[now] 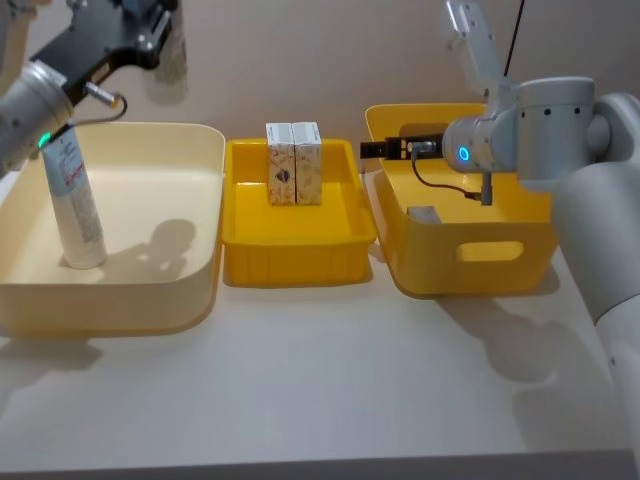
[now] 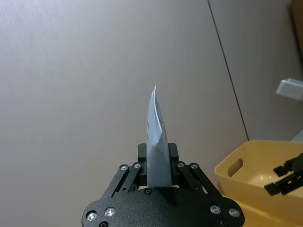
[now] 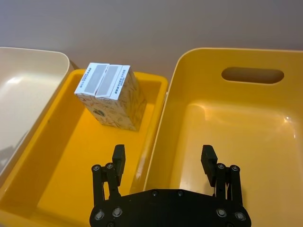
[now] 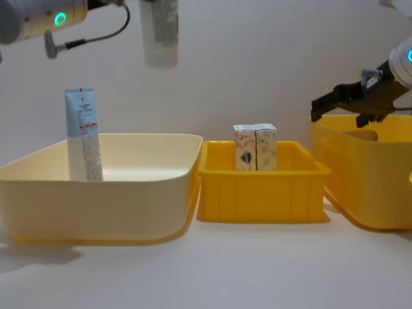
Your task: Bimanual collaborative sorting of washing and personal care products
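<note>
The standing tube [image 1: 75,200] is pale blue over white, with a red band of print. The held tube [image 2: 156,142] between my black left jaws is pale blue-grey. The two cartons [image 1: 293,163] are white with orange-yellow patterning and grey-panelled tops. The tub [image 1: 120,305] is cream, the tray [image 1: 290,265] and bin [image 1: 430,265] bright yellow, the bench [image 1: 350,390] white. My right jaws are black too.

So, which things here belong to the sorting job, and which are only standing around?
Job: held tube in the left gripper; standing tube in the pale tub; two cartons in the tray; open right gripper above the yellow tub.
Standing around: pale tub, tray, yellow tub.
</note>
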Motion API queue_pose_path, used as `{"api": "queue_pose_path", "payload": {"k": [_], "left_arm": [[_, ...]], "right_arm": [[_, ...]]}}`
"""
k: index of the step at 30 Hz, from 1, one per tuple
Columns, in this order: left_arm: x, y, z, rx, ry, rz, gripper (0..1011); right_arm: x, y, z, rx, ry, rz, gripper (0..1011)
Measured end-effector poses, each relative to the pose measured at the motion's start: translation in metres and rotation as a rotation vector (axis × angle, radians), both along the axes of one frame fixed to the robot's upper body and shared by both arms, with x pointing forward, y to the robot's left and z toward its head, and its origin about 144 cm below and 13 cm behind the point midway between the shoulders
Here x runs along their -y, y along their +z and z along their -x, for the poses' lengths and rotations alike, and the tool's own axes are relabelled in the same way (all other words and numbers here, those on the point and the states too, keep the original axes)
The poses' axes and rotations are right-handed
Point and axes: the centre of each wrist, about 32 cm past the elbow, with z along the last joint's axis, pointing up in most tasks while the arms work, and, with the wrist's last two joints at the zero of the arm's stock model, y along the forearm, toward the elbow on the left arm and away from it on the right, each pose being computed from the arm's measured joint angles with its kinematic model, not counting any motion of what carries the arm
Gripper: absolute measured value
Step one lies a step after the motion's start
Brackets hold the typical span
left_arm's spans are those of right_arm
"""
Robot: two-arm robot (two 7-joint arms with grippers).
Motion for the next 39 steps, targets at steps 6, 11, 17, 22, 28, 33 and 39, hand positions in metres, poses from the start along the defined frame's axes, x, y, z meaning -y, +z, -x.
{"api": "queue_pose_path", "payload": {"k": [6, 11, 17, 22, 28, 33, 39], "left_arm": [[0.001, 0.014, -0.014, 0.031, -0.063, 0.020, 239], [0.001, 0.018, -0.021, 0.039, -0.093, 0.039, 239], [0.001, 0.018, -0.027, 0.035, -0.112, 0.063, 240], [0.001, 0.014, -0.032, 0.026, -0.125, 0.083, 240], [0.000, 0.009, -0.037, 0.013, -0.133, 0.102, 240], [0.000, 0.007, -0.039, 0.004, -0.139, 0.111, 240], [0.001, 0.004, -0.041, -0.007, -0.147, 0.120, 240]], "right_arm": [[-0.004, 0.001, 0.003, 0.047, 0.026, 0.022, 1001], [-0.008, 0.001, 0.008, 0.106, 0.051, 0.044, 1001], [-0.013, 0.000, 0.014, 0.174, 0.076, 0.067, 1001], [-0.017, -0.001, 0.021, 0.252, 0.099, 0.088, 1001], [-0.023, -0.002, 0.030, 0.345, 0.127, 0.112, 1001], [-0.026, -0.004, 0.035, 0.408, 0.142, 0.127, 1001], [-0.030, -0.005, 0.036, 0.452, 0.180, 0.160, 1001]]}}
